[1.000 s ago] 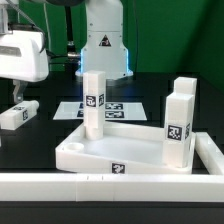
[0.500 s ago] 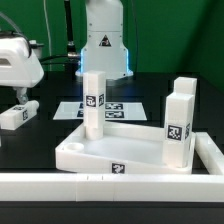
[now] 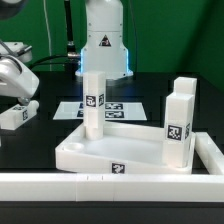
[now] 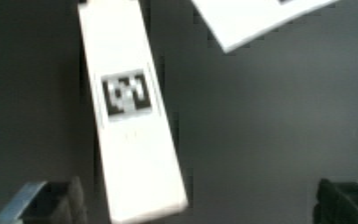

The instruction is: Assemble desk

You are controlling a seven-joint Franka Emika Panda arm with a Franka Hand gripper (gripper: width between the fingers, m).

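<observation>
Gripper (image 4: 185,203) jaws are spread wide, nothing clamped, hung over a loose leg (image 3: 18,114) lying flat on the table at the exterior view's left. Desk top (image 3: 110,152) sits centre, three legs (image 3: 93,103) standing in corner sockets. In the wrist view the leg (image 4: 130,110) lies skewed and nearer one finger (image 4: 43,203), so an off-centre pinch could twist or push it away.

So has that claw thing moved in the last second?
Yes. In the exterior view the claw has swung lower, closer to the loose leg lying on the table, which stayed put.
</observation>
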